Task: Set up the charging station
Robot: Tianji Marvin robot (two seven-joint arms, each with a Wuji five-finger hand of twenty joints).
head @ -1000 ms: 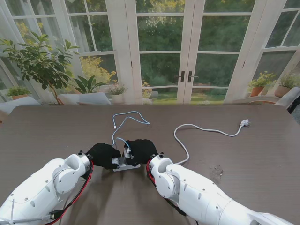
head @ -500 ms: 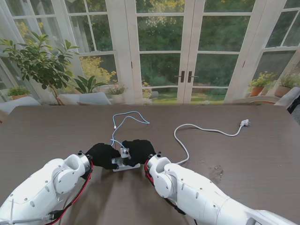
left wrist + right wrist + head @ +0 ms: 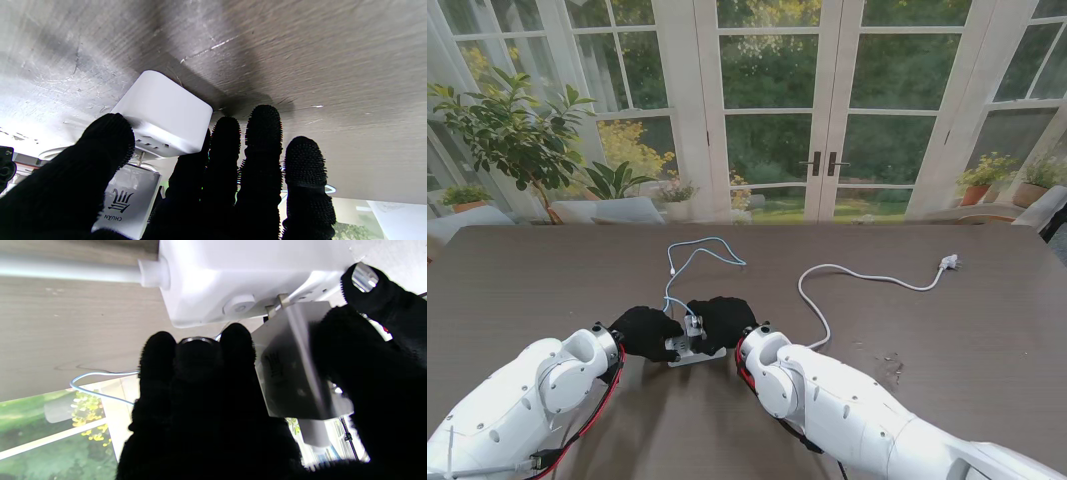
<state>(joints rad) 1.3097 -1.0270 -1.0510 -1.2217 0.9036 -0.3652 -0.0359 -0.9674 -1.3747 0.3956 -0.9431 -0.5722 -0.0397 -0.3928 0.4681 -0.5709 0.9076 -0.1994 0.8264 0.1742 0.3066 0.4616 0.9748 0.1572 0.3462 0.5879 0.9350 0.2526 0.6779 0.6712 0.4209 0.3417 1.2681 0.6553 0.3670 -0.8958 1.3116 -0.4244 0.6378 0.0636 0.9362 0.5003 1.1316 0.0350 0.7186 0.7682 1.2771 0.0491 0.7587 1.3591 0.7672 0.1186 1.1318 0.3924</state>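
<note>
Left hand point(image 3: 647, 331), black knit glove: fingers point(image 3: 263, 140) closed against the white rectangular plastic power strip point(image 3: 697, 352), thumb on one long side, the other four along the opposite edge. Strip lies flat on the dark wood-grain desk point(image 3: 527, 280), pinned between the two hands, nearer to me than the middle of the desk. In the left wrist view the strip's point(image 3: 166, 113) slotted socket face sits just beyond the thumb tip.

Between the two hands: small silver-grey block charging adapter point(image 3: 693, 326), standing on the strip's socket face, metal prongs only partly seated, a gap showing. Printed logo on one adapter face point(image 3: 128, 196), letters "CHUAN" legible; remainder unreadable. Thin pale blue cable point(image 3: 689, 262) runs from the adapter away from the fingers, looping farther from me.

Right hand point(image 3: 725, 319), same black glove: fingers point(image 3: 196, 350) narrow, closed on the adapter point(image 3: 293, 373), thumb on one side, the others bunched on the other. Round button on the strip's end just past these fingertips.

Right of the right hand: thick white power cord point(image 3: 847, 275), curving well away to a white plug point(image 3: 948, 263).
</note>
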